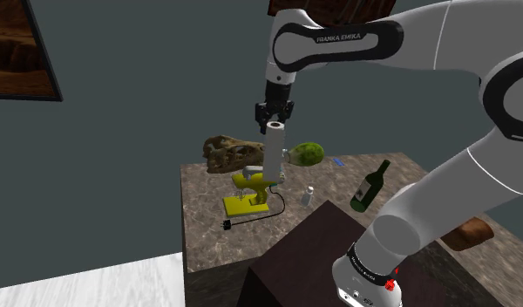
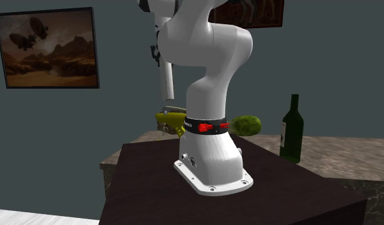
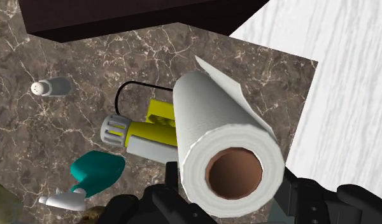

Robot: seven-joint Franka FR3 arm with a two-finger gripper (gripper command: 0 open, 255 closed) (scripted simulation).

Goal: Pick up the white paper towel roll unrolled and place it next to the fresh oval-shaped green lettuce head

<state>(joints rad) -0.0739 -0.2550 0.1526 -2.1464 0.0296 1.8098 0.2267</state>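
Paper towel roll (image 1: 275,155) hangs upright from your end effector (image 1: 275,117), whose fingers are clamped on its top end. It is in the air above the yellow appliance (image 1: 251,190), with the green lettuce head (image 1: 308,154) close by toward the shoulder view's right. Carry it across high enough that its lower end clears the appliance and the small shaker (image 1: 309,195), then bring it straight down onto bare surface (image 1: 203,218) just beside the lettuce without nudging it. Let go only once the base rests flat, since a tall roll will likely topple.
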